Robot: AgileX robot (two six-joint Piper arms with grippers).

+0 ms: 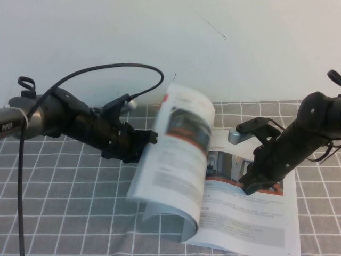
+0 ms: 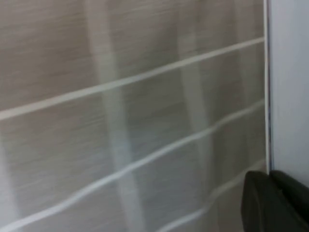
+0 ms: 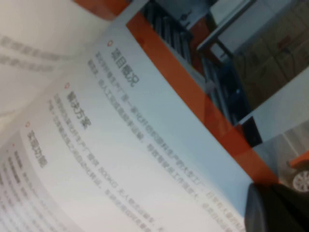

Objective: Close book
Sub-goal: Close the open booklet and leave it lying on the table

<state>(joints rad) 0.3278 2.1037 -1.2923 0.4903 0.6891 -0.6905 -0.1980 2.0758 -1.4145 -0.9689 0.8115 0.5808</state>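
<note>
Pressing the book, right claw faces left claw behind raised page.

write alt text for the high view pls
An open book lies on a checked cloth, its left pages raised and curling over toward the right. The left gripper is at the back of the raised pages; the right gripper is down on the book's flat right side.

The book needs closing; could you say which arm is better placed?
Probably the left: the left gripper sits behind the raised page, while the right gripper sits on the flat right-hand page.
</note>
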